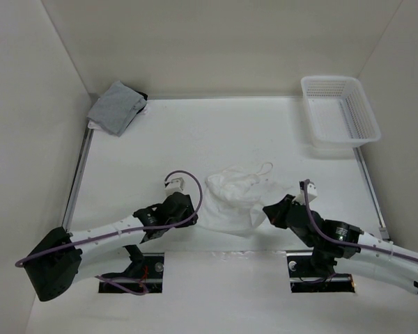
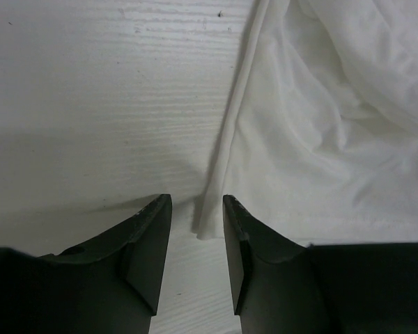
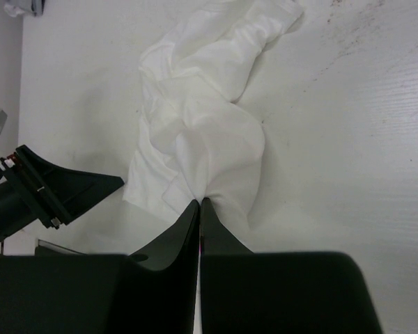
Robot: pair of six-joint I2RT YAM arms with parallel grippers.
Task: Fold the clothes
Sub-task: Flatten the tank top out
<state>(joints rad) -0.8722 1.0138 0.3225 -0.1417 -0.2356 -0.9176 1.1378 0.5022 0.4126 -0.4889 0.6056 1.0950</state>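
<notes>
From above, the white camisole (image 1: 233, 198) lies crumpled in a loose heap on the surface (image 1: 195, 139), near the front edge and between the two arms. The left tool (image 1: 183, 203) sits at its left edge and the right tool (image 1: 270, 211) at its right edge. A grey folded garment (image 1: 116, 106) and a white basket (image 1: 366, 115) sit well apart in the far corners.

At the left wrist, the left tool (image 2: 194, 205) is spread. The end of a narrow white strip (image 2: 230, 132), a strap or a rolled hem, lies in the gap, and neither finger presses on it. The camisole body (image 2: 334, 125) bunches to the right.

At the right wrist, the right tool (image 3: 198, 205) is pressed together, pinching a small peak of camisole (image 3: 202, 132) cloth.

The fabric looks thin, light and limp. It will likely sag and slide, and it is hard to tell from the pale surface. Hems and corners should give the surest hold, while the straps will probably tangle.
</notes>
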